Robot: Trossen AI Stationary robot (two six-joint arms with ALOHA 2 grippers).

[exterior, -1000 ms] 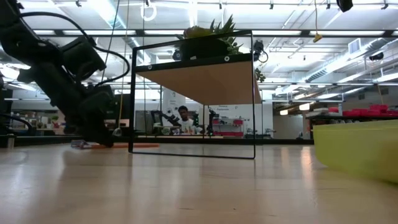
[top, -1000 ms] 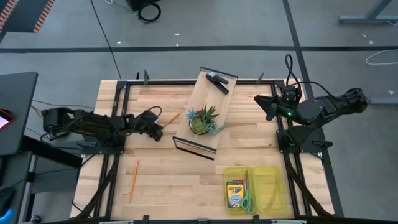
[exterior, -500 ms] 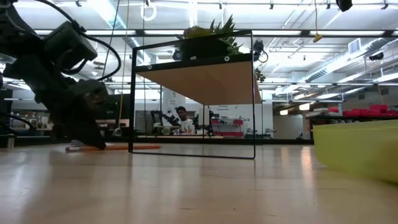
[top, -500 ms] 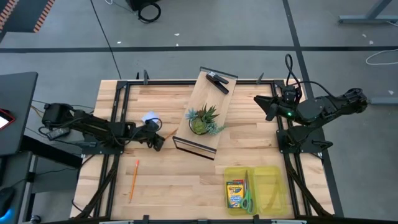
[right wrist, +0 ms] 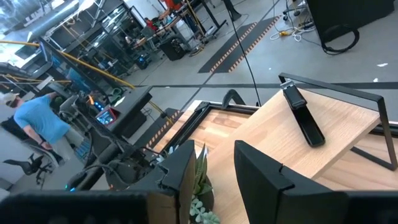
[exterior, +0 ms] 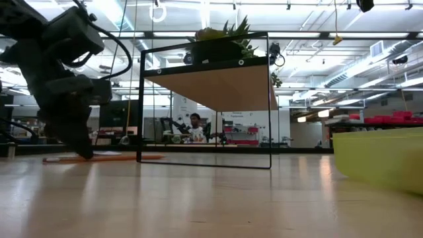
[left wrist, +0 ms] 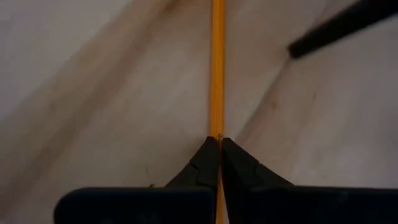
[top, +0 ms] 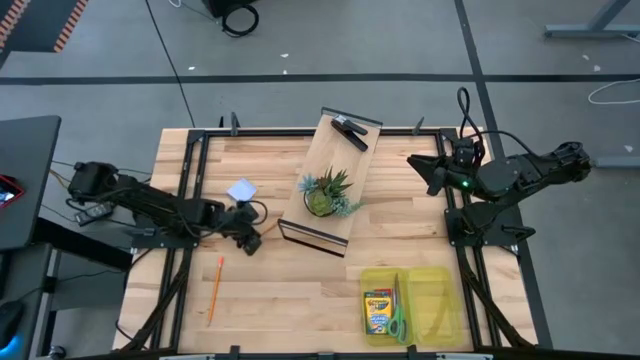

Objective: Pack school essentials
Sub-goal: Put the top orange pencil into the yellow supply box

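Currently the left gripper [left wrist: 217, 142] has its fingers pinched on a pencil [left wrist: 217, 68] low over the tabletop [top: 290, 280], just left of the stand [top: 330, 180]. Lift straight up, keep the pencil level, then carry it to the bin [top: 435, 300] at the near right — crayons [top: 378, 312] and scissors [top: 398, 312] already lie inside. A second pencil [top: 215, 288] waits near left; the pad [top: 241, 190] lies beyond. The right gripper [right wrist: 214, 168] idles far right, fingers spread. Grip depth on the pencil is hard to judge.

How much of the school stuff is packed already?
Done: the crayon box and scissors lie in the yellow bin. In hand: the left claw is shut on one pencil. Left: another pencil and the small pad on the table. The right claw waits, open.
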